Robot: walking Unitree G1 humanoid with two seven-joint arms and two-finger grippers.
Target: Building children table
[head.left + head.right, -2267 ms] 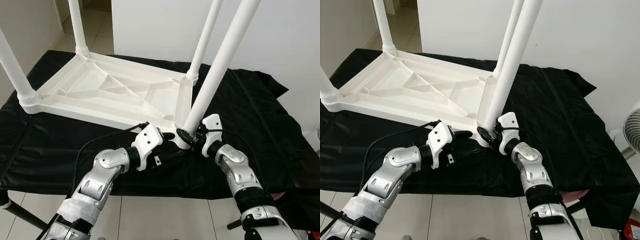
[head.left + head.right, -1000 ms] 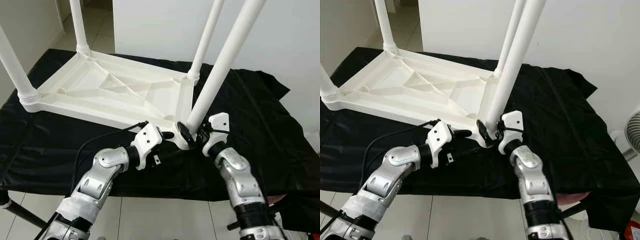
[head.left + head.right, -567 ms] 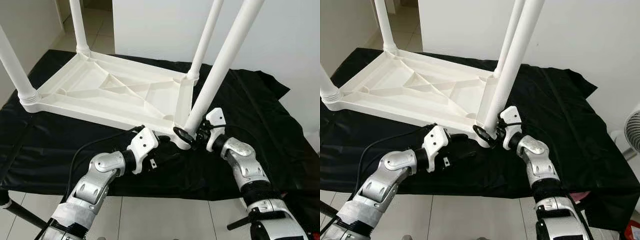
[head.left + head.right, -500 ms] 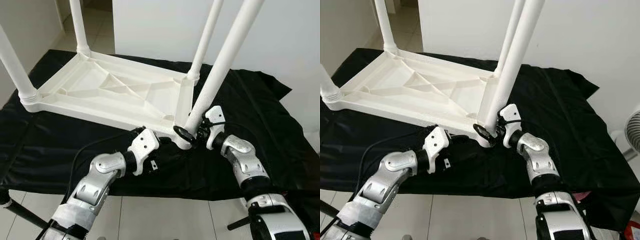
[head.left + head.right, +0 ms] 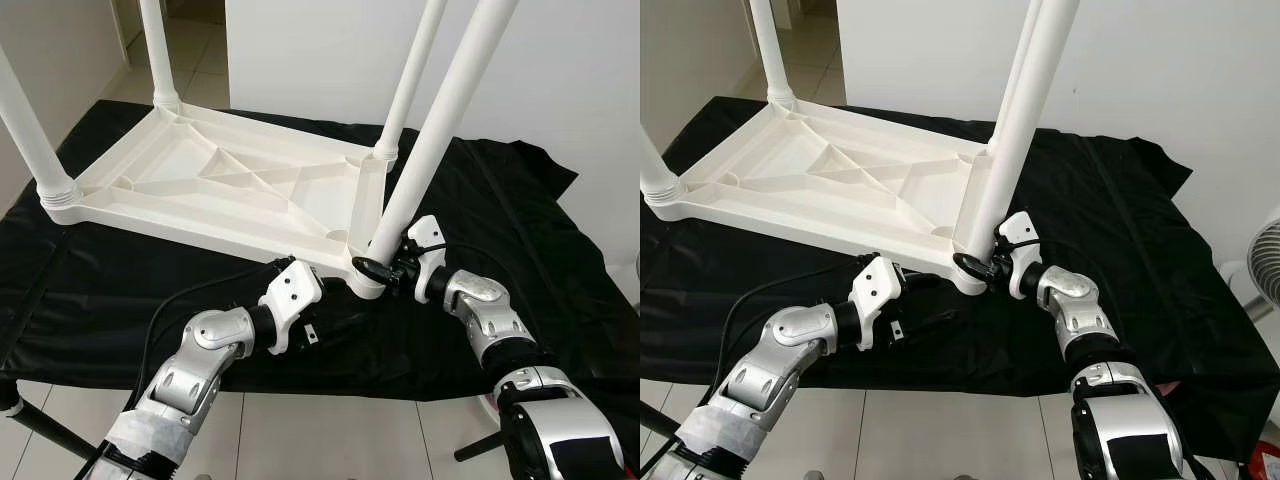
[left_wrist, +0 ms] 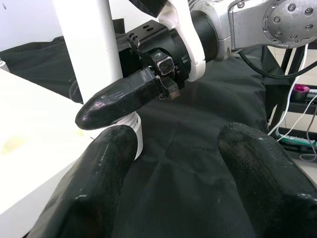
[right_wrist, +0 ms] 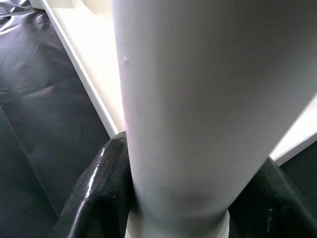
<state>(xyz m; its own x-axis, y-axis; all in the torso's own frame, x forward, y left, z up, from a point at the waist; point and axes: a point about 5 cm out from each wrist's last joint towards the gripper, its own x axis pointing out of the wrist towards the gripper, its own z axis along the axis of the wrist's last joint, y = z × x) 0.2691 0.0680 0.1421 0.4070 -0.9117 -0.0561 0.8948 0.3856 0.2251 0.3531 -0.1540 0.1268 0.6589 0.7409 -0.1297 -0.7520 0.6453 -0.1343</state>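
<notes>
A white children's table point(image 5: 230, 190) lies upside down on a black cloth point(image 5: 520, 230), with its legs pointing up. My right gripper point(image 5: 375, 268) is shut on the base of the near right leg point(image 5: 430, 130), where the leg meets the table's corner socket. In the right wrist view its black fingers point(image 7: 99, 178) wrap that leg point(image 7: 198, 99) on both sides. My left gripper point(image 5: 930, 298) hovers low over the cloth just left of that corner. It is open and its fingers point(image 6: 99, 188) hold nothing. They point at the leg point(image 6: 84, 44).
Three other legs stand up: near left point(image 5: 30, 130), far left point(image 5: 155, 50) and far right point(image 5: 405, 80). The cloth's front edge drops to a tiled floor point(image 5: 300, 440). A white wall is close behind, a fan point(image 5: 1265, 260) at the right and a black stand leg point(image 5: 40, 430) lower left.
My right wrist has turned around the base of the leg and the forearm has swung lower and to the right. My left gripper has drawn back a little from the corner and sunk towards the cloth.
</notes>
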